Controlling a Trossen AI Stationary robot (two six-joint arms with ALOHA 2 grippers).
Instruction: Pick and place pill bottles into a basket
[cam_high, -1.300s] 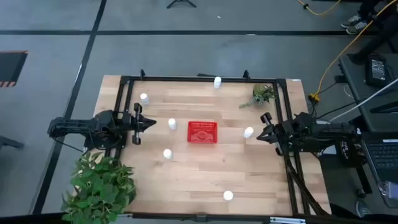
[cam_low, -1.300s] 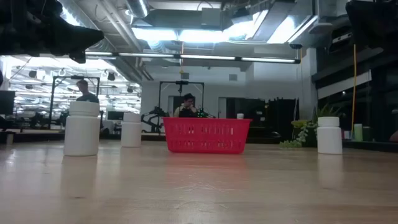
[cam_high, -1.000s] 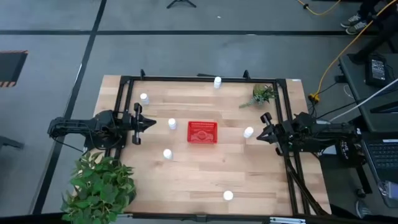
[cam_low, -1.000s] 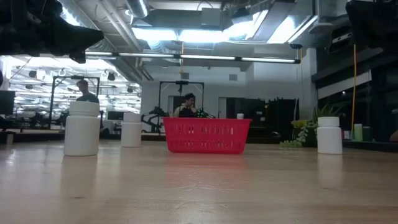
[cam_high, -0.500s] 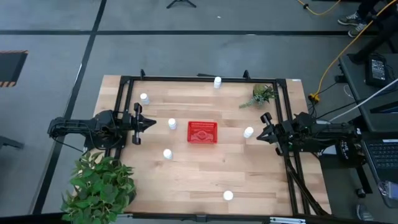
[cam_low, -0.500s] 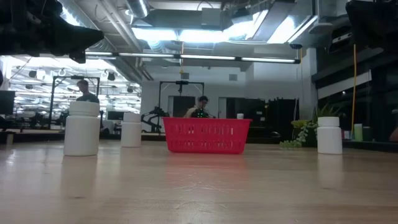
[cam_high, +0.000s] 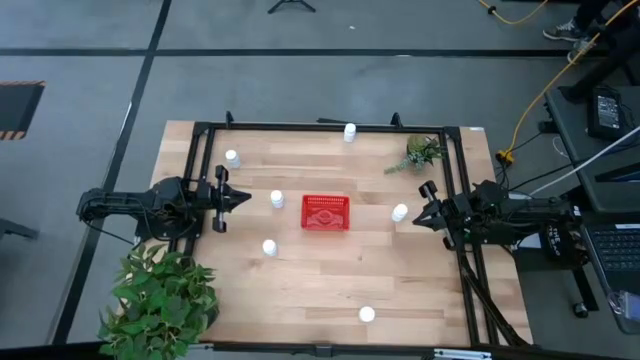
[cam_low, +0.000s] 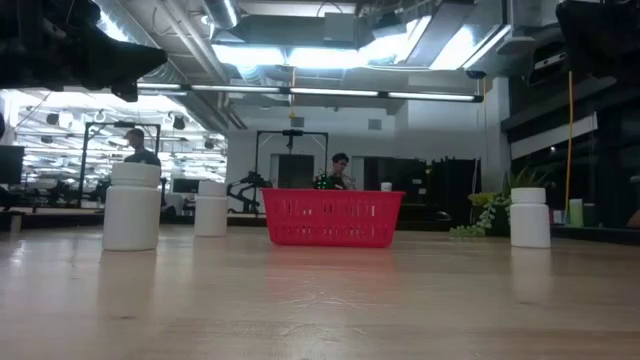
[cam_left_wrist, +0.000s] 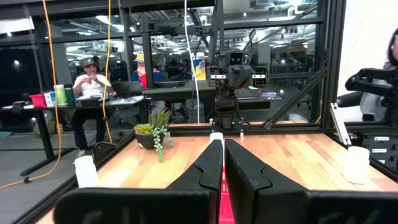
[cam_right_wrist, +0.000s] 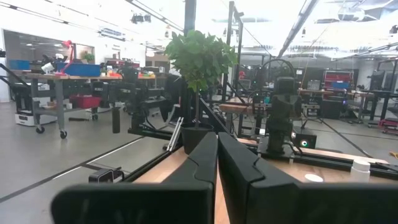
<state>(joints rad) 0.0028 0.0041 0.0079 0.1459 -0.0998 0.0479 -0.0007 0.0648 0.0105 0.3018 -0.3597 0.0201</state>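
Pill bottles are standing upright and scattered on the wooden table (cam_high: 320, 275), all six outside the basket; no writing is readable on any of them. Going near to far in the high view: one (cam_high: 367, 315) by the near edge, one (cam_high: 269, 247) left of centre, one (cam_high: 400, 212) just beside the right gripper (cam_high: 423, 214), one (cam_high: 277, 199) between the left gripper (cam_high: 241, 198) and the basket (cam_high: 326, 213), one (cam_high: 232, 158) toward the far left, one (cam_high: 349, 131) at the far edge. Both grippers are sitting at the table's sides with fingers pressed together, gripping nothing. The red basket is lying mid-table, well apart from both. A small potted plant is standing at far right.
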